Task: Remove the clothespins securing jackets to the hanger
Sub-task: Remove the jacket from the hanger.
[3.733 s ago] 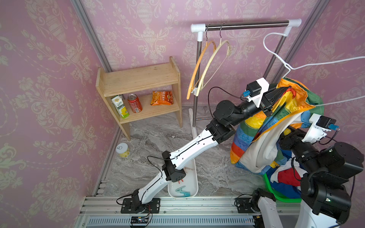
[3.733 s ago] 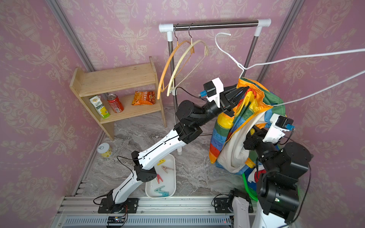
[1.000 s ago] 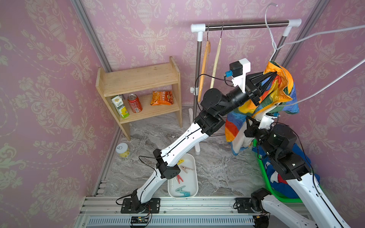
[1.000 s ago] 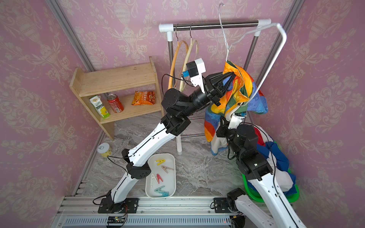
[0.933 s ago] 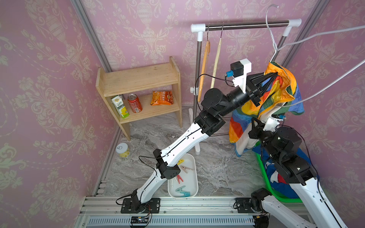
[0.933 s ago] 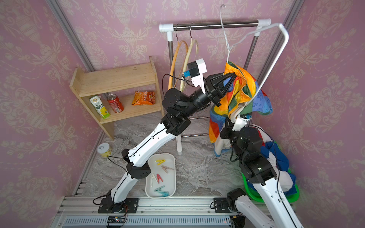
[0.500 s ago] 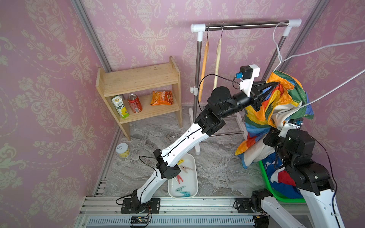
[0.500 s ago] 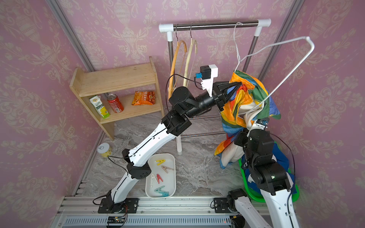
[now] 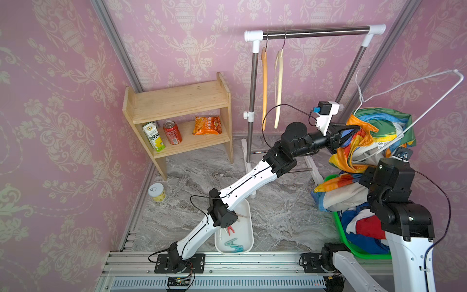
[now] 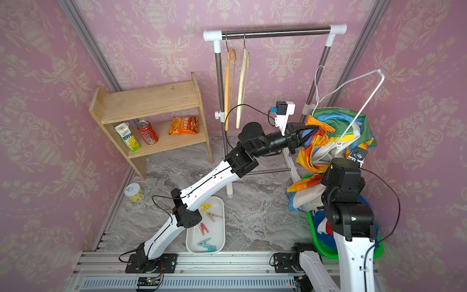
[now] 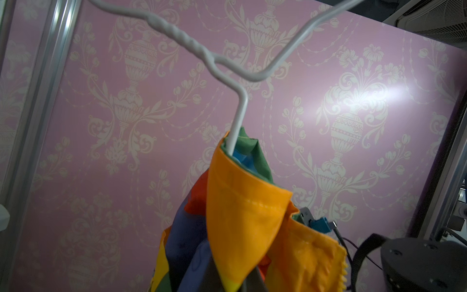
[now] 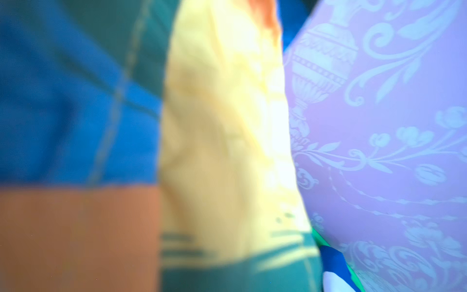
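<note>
A rainbow patchwork jacket [image 9: 364,151] [image 10: 318,146] is bunched on a white wire hanger [image 9: 414,83] [image 10: 353,83], off the rail and above the green basket [image 9: 358,250]. My left gripper [image 9: 353,130] [image 10: 314,131] is shut on its orange edge. In the left wrist view that orange fabric [image 11: 242,202] covers the jaws, and the hanger [image 11: 237,113] runs into it. My right gripper is buried in the fabric; its wrist view is mostly filled by blurred cloth [image 12: 75,113]. The clothespins, among them teal [image 10: 206,244], red [image 10: 203,227] and yellow [image 10: 205,207], lie in the white tray [image 10: 219,242]. No clothespin shows on the jacket.
A blue, red and white jacket [image 9: 364,225] lies in the basket. The garment rack [image 9: 316,30] carries two wooden hangers [image 9: 264,83]. A wooden shelf [image 9: 177,101] holds a carton, a can and a snack bag. A small yellow tin [image 9: 156,192] stands on the floor.
Both arms have carried the rainbow jacket and wire hanger to the right and down, away from the rail, to above the green basket. My left gripper has stayed shut; my right gripper has closed.
</note>
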`<control>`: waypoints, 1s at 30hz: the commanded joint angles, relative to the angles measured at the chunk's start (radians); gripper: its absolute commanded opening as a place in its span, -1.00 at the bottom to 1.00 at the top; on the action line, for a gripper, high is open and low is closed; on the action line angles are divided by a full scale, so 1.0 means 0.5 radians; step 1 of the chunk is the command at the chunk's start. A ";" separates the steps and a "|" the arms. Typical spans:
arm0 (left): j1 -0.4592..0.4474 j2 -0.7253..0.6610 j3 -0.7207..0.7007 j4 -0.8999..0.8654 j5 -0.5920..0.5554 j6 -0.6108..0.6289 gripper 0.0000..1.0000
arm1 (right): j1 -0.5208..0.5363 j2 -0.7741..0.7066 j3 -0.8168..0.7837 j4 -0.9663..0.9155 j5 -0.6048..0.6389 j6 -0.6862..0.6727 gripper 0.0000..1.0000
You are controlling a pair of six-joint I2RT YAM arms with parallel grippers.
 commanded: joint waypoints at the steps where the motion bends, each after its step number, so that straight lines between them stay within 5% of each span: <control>1: -0.006 -0.018 0.060 0.140 0.117 -0.091 -1.00 | -0.230 0.105 0.193 0.109 -0.068 -0.182 -0.99; 10: 0.020 -0.018 0.051 0.187 0.144 -0.118 -1.00 | -0.532 0.292 0.618 -0.033 -0.198 -0.556 -0.97; 20: 0.019 -0.025 -0.329 0.357 0.186 -0.309 -1.00 | -0.628 0.028 -0.599 0.073 -0.404 -0.256 -0.97; 25: 0.019 -0.028 -0.372 0.298 0.181 -0.254 -1.00 | -0.676 0.084 -0.913 0.138 -0.562 -0.017 -1.00; 30: 0.019 -0.044 -0.425 0.241 0.176 -0.182 -1.00 | -0.695 0.252 -0.857 0.122 -0.713 0.017 -0.97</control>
